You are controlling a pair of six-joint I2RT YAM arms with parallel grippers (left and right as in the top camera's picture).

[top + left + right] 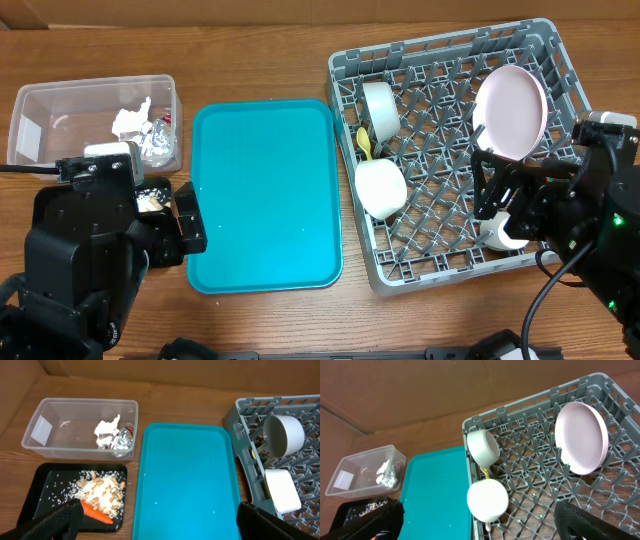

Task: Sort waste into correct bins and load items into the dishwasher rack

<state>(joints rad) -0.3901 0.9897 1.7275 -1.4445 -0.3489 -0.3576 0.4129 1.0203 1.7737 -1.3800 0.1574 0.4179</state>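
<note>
Two robot arms are idling over a sorted table. The left gripper [160, 512] is hanging above the black tray, fingers [57, 521] spread wide and holding nothing. The right gripper [479, 510] is hovering over the rack [548, 62], its fingers [592, 521] also wide apart and empty.

On the far left, the clear tub [37, 420] is lying with its long axis left to right, holding the napkin [106, 430] and, touching it on the right, the foil wrapper [123, 440]. Just near of the tub, the black tray [37, 492] is carrying the food bits [102, 491]. The carrot [96, 513] is resting at their near edge, its long axis running left to right and its tip pointing right and slightly near.

In the rack, the plate [510, 108] is standing on edge at the far right, leaning. On the left side, one bowl [380, 106] is lying tipped over at the far end, while the other [380, 188] is sitting bottom up. The spoon [363, 142] is lying between them, roughly far to near and mostly hidden.
</note>
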